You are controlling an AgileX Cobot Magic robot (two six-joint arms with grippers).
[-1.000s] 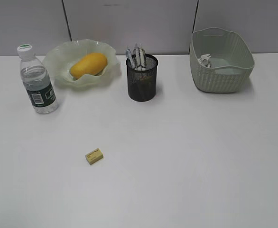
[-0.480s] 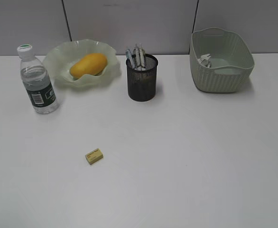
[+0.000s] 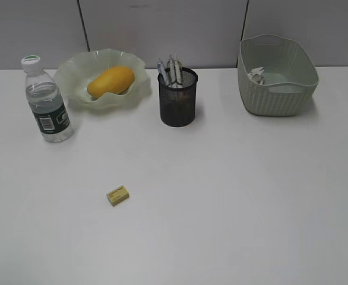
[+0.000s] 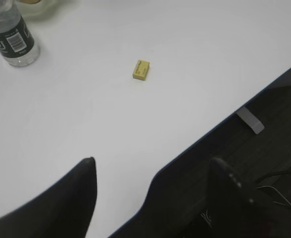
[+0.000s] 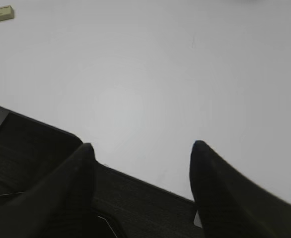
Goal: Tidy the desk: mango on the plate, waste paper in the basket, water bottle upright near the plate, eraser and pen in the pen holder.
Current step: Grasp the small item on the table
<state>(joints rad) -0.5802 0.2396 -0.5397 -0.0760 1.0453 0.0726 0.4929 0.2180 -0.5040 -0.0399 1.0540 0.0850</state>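
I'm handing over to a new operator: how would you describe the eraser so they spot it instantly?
Start at the water bottle standing on the desk's left. Look toward the near edge and slightly right: the eraser lies alone on bare tabletop. It's the only small pale-yellow block, flat and rectangular.

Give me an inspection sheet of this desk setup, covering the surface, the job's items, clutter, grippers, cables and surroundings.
Surface: white desk, plain, no spills seen.
Job's things: mango in the plate; water bottle upright beside the plate; pens in the pen holder; waste paper in the basket; eraser lying loose on the desk.
Clutter: nothing seen.
Grippers: left gripper and right gripper open and empty, at the desk's near edge.
Cables: thin wires below the desk edge.
Surroundings: grey panelled wall behind.
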